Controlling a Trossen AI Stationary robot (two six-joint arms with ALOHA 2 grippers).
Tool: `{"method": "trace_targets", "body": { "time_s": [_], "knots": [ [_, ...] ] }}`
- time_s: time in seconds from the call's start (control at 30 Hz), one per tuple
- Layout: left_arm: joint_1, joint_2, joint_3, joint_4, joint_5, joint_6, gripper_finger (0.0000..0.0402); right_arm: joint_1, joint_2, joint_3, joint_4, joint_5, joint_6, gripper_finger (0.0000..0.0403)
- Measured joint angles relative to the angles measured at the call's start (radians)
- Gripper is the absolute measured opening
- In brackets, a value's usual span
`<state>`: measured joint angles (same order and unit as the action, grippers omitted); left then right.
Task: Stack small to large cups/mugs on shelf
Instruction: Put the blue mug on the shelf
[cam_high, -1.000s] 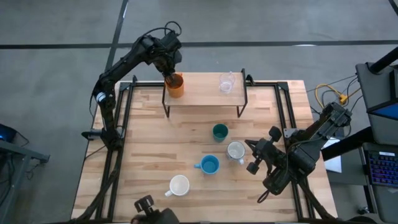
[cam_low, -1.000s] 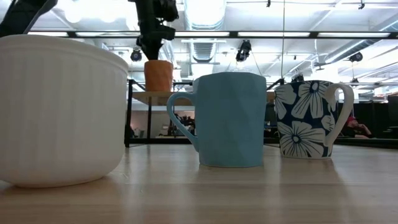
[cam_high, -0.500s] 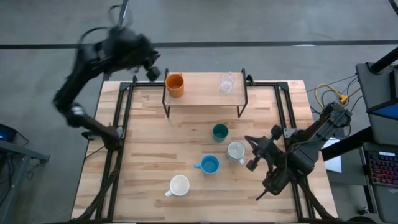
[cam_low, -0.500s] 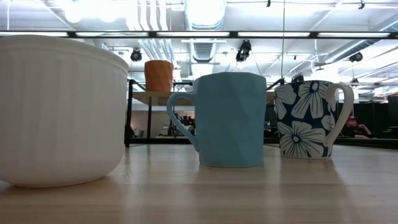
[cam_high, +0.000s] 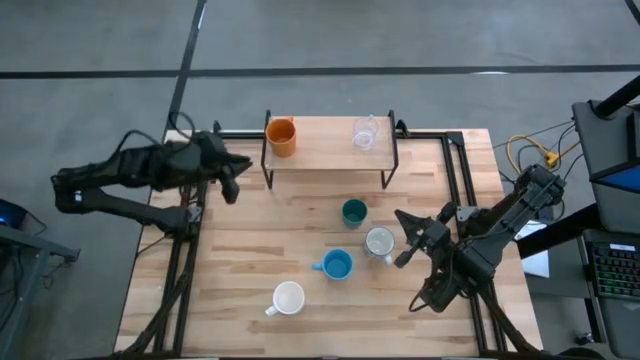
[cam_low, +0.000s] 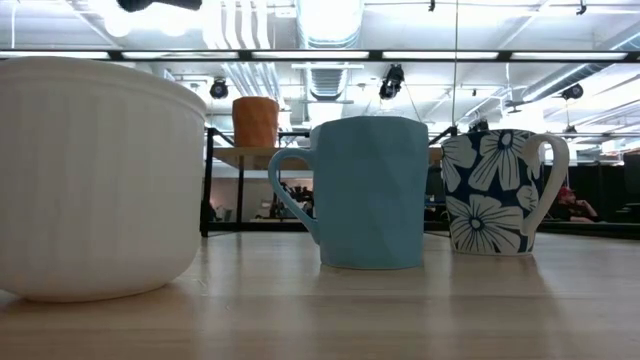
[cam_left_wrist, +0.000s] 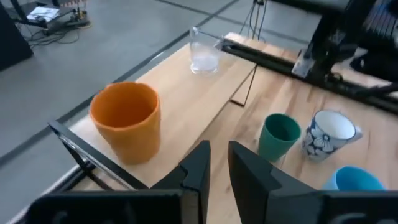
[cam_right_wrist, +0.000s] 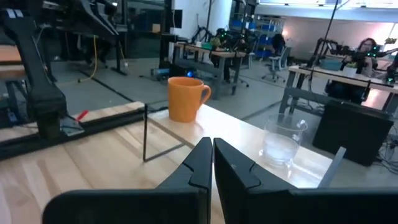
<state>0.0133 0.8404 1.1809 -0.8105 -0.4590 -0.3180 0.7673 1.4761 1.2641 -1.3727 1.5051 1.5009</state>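
High view: orange mug (cam_high: 282, 136) and glass (cam_high: 364, 132) on shelf (cam_high: 325, 150), far side of table (cam_high: 230, 260). Green cup (cam_high: 353, 212), flowered mug (cam_high: 379, 242), blue mug (cam_high: 336, 265), white mug (cam_high: 288, 298) on table. Left gripper (cam_high: 236, 172) left of shelf, fingers narrowly apart, empty. Right gripper (cam_high: 405, 240) beside flowered mug, fingers together.

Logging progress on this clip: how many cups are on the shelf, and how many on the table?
2 on the shelf: orange cup, clear glass. 4 on the table: green cup, flowered mug, blue mug, white mug.
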Motion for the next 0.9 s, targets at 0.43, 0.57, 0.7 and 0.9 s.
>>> {"method": "trace_targets", "body": {
  "time_s": [0.43,0.57,0.7,0.9],
  "knots": [
    [-0.173,-0.088,-0.375,0.404,-0.026,-0.090,0.0043,0.051,-0.065,-0.174,-0.004,-0.117,0.228,0.0009],
    [-0.252,-0.072,-0.420,0.445,-0.030,-0.095,0.0043,0.104,-0.068,-0.224,0.003,-0.105,0.308,0.0009],
    [-0.334,-0.056,-0.478,0.501,-0.064,-0.097,0.0043,0.137,-0.062,-0.263,0.080,-0.020,0.362,0.0009],
    [-0.460,-0.044,-0.582,0.652,-0.078,-0.135,0.0043,0.140,-0.047,-0.261,0.211,-0.046,0.190,0.0009]
  ]
}}
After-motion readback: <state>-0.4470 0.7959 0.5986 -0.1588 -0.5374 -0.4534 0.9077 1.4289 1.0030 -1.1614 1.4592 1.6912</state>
